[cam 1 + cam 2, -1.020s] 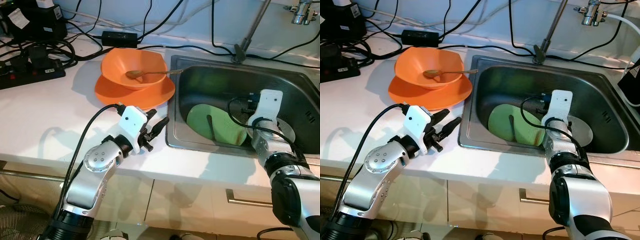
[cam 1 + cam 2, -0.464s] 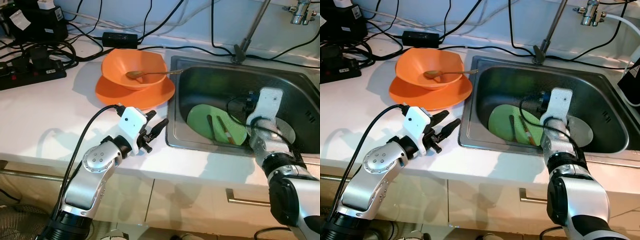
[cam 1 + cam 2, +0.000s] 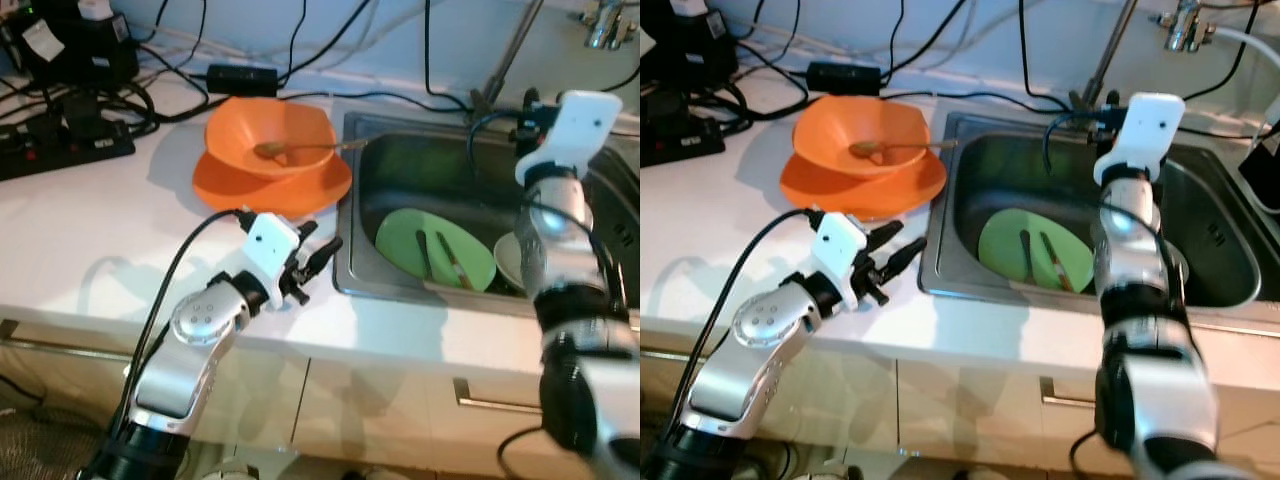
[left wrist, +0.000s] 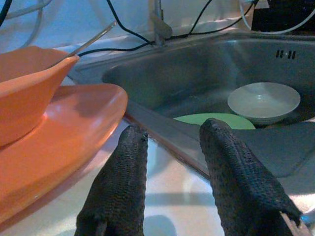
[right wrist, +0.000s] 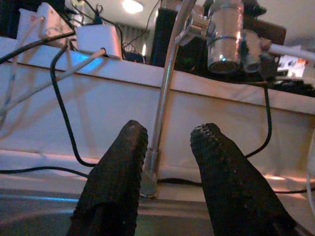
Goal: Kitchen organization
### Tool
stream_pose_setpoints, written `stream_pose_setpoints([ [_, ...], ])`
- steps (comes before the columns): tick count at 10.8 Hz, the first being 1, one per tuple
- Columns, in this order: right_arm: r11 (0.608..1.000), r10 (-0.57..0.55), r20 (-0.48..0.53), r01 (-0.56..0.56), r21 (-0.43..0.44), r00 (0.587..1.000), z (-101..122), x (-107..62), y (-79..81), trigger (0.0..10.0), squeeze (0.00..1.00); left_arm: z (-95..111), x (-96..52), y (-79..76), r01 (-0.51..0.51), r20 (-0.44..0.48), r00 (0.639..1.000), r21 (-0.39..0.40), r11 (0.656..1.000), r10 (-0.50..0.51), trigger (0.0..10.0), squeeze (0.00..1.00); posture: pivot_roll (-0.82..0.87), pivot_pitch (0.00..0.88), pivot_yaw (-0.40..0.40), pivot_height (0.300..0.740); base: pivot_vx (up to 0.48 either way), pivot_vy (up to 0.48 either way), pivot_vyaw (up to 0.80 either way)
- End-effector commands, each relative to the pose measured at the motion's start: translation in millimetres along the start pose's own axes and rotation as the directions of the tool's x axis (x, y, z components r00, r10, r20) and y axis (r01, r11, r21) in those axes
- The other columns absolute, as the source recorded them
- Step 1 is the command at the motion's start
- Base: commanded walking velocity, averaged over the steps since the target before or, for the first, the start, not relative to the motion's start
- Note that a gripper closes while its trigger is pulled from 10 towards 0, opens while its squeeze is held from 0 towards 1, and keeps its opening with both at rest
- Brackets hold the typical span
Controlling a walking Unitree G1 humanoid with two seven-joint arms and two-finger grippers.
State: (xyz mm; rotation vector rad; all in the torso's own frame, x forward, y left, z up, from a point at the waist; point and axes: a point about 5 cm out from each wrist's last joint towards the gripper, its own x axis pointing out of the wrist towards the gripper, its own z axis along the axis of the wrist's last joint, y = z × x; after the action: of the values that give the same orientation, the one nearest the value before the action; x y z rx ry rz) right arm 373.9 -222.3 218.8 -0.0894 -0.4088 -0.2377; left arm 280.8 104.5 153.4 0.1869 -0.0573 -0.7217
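Judging by how things lie, the tidying is partly done. The sink (image 3: 590, 170), right of frame, holds a green plate (image 3: 435, 250) with two utensils (image 3: 452, 268) on it, while the orange plate (image 3: 270, 185) and orange bowl (image 3: 270, 135) with its spoon (image 3: 300, 149) wait at upper centre of the counter. The left gripper (image 3: 318, 255), spread and empty, hovers beside them. The right gripper (image 5: 167, 172), spread and empty, faces the faucet stem (image 5: 165, 98). The left wrist view adds a white bowl (image 4: 263, 101).
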Motion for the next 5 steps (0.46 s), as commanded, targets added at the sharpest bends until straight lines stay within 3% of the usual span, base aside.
stream_pose_setpoints([
  [1, 1.000, -0.003, 0.011, 0.003, -0.005, 1.000, 1.1, -4.7, -1.7, 10.0, 0.00, 2.6, 3.4, -2.0, 0.012, 0.003, 1.000, 0.010, 1.000, -0.012, 10.0, 0.00, 0.02, 0.052, -0.086, 0.740, 0.000, 0.000, 0.00],
  [4, 1.000, 0.003, -0.005, -0.003, 0.020, 1.000, -11.1, -53.0, 1.3, 10.0, 0.00, 2.7, 3.0, -1.5, 0.004, 0.008, 1.000, 0.014, 1.000, -0.004, 10.0, 0.00, 0.01, 0.064, -0.078, 0.740, 0.000, 0.000, 0.00],
  [5, 0.999, 0.022, -0.006, -0.022, 0.028, 1.000, -10.6, -60.4, 5.1, 10.0, 0.00, 2.8, 3.0, -1.0, 0.002, 0.009, 1.000, 0.016, 1.000, -0.002, 10.0, 0.00, 0.01, 0.065, -0.076, 0.740, 0.000, 0.000, 0.00],
])
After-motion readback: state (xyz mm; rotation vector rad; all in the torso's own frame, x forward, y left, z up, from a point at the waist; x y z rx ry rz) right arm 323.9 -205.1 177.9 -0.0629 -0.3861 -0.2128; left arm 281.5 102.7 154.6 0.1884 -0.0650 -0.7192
